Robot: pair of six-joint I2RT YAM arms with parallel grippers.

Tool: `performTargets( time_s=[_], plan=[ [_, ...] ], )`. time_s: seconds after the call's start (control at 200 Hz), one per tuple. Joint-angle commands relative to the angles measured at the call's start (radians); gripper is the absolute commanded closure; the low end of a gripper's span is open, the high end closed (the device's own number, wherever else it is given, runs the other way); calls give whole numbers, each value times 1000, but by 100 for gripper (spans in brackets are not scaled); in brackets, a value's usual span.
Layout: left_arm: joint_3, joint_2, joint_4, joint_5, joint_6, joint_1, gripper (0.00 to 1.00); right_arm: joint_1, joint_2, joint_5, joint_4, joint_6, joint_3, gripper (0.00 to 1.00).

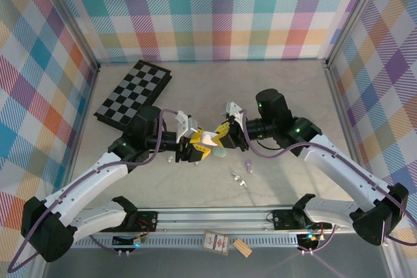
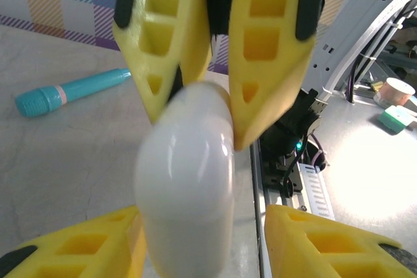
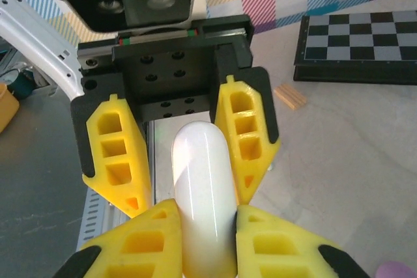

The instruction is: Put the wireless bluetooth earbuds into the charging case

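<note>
ok so everything here is relative to the charging case (image 1: 208, 139), a smooth glossy white pebble with rounded ends, held up mid-table between the two arms. Well on the near side of the case, a printed card (image 1: 215, 242) and a little wooden block (image 1: 242, 247) lie by the grooved metal rail (image 1: 215, 219). Closer in, on the case's near right, the wireless bluetooth earbuds (image 1: 236, 175) lie loose on the table (image 1: 293, 96). There are two tiny shiny white ones side by side plus a purple dumbbell-shaped thing, none of them in the case. At the case itself, the right gripper (image 3: 203, 209) is clamped onto one end, hollow-celled yellow jaws pressed against both sides. The left gripper (image 2: 202, 211) isn't gripping: its jaws stand wide around the other end, with a gap on one side. In the left wrist view a matte turquoise stick (image 2: 71, 90) lies on the mottled stone-look tabletop past the case. Far left of the case sits a flat chessboard (image 1: 133, 92). Beyond the case it's open tabletop up to the plaid walls (image 1: 221, 11), so decent room there.
</note>
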Motion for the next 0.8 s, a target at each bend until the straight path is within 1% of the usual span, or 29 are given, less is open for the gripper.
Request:
performTargets(
  time_s=[0.0,0.15,0.19,0.235,0.28,0.32,0.34,0.385,0.425,0.48,0.525,0.625,0.695,0.795],
  plan=[
    [28,9,33,-4,-29,-12,53,10,10,-12,-34,-47,31,92],
    [32,17,32,10,-37,-21,68,9,9,-11,-13,-39,23,91],
    [32,18,29,10,-37,-22,73,11,8,-10,-8,-35,22,91],
    [33,20,28,13,-38,-24,82,10,9,-10,-5,-35,20,91],
    [31,22,28,18,-35,-25,88,10,10,-7,-2,-34,19,89],
    [31,21,28,19,-34,-25,91,11,8,-1,-3,-35,18,85],
    [31,21,28,24,-29,-25,92,11,8,5,-2,-34,18,82],
    [29,22,20,35,-13,-25,92,11,6,26,5,-27,17,67],
    [30,20,8,41,15,-27,92,10,2,54,16,-14,15,56],
    [27,18,-11,40,49,-27,92,10,-5,107,33,12,14,46],
    [22,13,-14,37,68,-27,92,9,-9,155,46,28,12,41],
    [-8,-2,22,8,84,-31,92,9,-21,258,78,66,10,37],
    [-31,-13,32,-25,111,-34,92,7,-39,286,115,83,-4,34],
    [-48,-21,32,-65,141,-35,92,2,-69,296,154,119,-20,31]
  ],
)
